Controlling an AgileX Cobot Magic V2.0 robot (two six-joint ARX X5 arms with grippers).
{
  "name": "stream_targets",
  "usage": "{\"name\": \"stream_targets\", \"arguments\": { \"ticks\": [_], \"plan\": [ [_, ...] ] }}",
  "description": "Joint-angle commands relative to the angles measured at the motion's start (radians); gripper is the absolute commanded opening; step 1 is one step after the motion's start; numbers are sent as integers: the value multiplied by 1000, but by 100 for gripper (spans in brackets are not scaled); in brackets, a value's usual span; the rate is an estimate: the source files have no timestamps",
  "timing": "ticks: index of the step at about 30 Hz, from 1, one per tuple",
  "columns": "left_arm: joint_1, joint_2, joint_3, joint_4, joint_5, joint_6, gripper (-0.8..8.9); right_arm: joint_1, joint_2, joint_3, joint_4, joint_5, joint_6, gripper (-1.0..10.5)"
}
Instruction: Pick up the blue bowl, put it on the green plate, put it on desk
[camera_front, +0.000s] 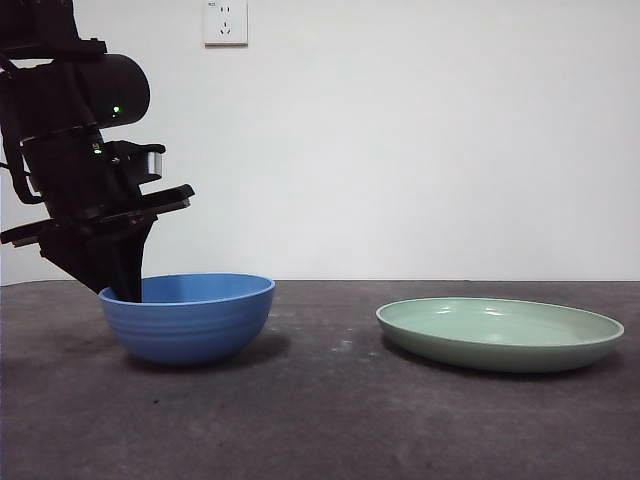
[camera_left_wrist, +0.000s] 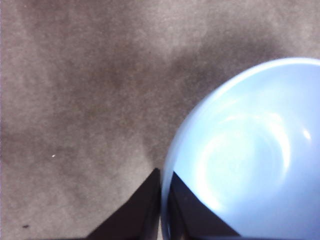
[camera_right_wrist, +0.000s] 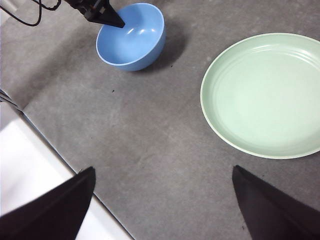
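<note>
Black arm (camera_front: 75, 150) with green lights, silver fitting.

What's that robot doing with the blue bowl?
The left gripper has its fingers closed on the rim of the blue bowl, one inside and one outside. The bowl sits on the desk, not lifted yet. The green plate lies empty off to the side. The right gripper waits open above the desk.

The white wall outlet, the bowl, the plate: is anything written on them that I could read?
White wall outlet: a tiny dark mark at its top left corner, too small to read.
Round blue bowl: no text.
Pale green round plate: no text.
Dark grey desk: no text.
</note>
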Motion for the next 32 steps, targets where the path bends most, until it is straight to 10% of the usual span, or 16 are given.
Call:
{"name": "stream_targets", "arguments": {
  "ticks": [1,32],
  "plan": [
    [-4,12,21,16,-2,-20,10,5,5,18,9,0,11,438],
    [-254,-68,379,-62,14,-101,10,4,-58,40,46,132,151,438]
  ]
}}
